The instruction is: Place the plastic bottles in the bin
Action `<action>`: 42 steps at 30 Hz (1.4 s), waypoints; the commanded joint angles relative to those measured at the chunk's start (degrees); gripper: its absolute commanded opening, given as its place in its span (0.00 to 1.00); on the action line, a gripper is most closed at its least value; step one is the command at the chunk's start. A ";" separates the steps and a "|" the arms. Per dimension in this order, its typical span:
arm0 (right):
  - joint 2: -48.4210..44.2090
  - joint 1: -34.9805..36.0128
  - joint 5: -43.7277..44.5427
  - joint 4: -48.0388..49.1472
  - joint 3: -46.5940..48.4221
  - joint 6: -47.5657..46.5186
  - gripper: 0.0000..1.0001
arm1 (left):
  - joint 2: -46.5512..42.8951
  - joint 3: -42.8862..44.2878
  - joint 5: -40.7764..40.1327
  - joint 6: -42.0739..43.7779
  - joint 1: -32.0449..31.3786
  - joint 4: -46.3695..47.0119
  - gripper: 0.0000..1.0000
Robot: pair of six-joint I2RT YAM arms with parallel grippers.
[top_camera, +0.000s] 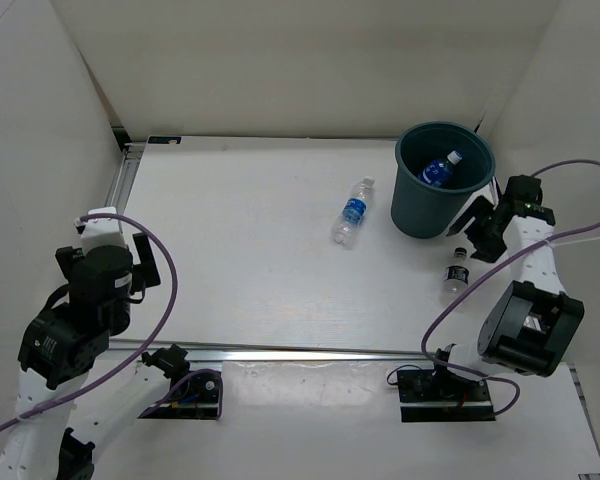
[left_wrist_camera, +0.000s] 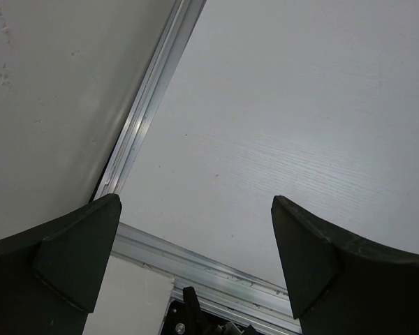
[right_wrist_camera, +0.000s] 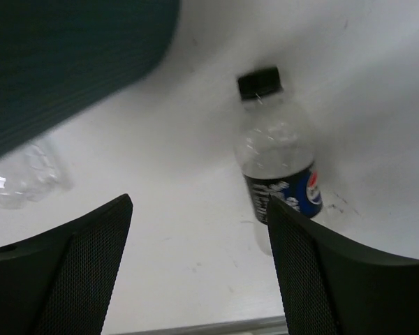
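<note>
The dark teal bin (top_camera: pixel 420 205) stands at the back right, with one blue-labelled bottle (top_camera: pixel 440 168) lying inside it. Another clear bottle with a blue label (top_camera: pixel 353 211) lies on the table left of the bin. A small bottle with a black cap and dark label (top_camera: pixel 457 270) lies in front of the bin; in the right wrist view this bottle (right_wrist_camera: pixel 276 157) is just ahead of the right finger. My right gripper (top_camera: pixel 472 232) is open and empty, between bin and small bottle, and shows open in its own view (right_wrist_camera: pixel 199 209). My left gripper (left_wrist_camera: pixel 195 202) is open and empty at the far left (top_camera: pixel 143 263).
The bin wall (right_wrist_camera: pixel 63 63) fills the upper left of the right wrist view, with a clear bottle's end (right_wrist_camera: pixel 24 180) below it. An aluminium rail (left_wrist_camera: pixel 143 118) runs along the table's left edge and another along the front (top_camera: pixel 310 352). White walls enclose the table.
</note>
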 commanded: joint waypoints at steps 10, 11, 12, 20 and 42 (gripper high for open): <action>2.84 0.02 5.40 2.94 -12.49 -2.46 0.81 | 0.67 -0.49 -0.31 0.57 0.24 1.30 1.00; 3.64 0.02 6.10 2.95 -12.49 -2.46 0.81 | 0.67 -0.49 -0.31 0.57 0.24 0.77 1.00; 4.52 0.02 6.11 2.95 -12.49 -2.46 0.81 | 0.67 -0.49 -0.31 0.57 0.24 0.77 1.00; 13.84 0.02 3.66 4.62 -10.74 -1.76 0.81 | 1.90 2.05 -0.31 1.09 0.24 -0.90 1.00; -16.12 14.69 -8.66 -6.81 -0.41 12.20 0.21 | 1.37 -1.10 3.56 -2.95 0.24 4.36 1.00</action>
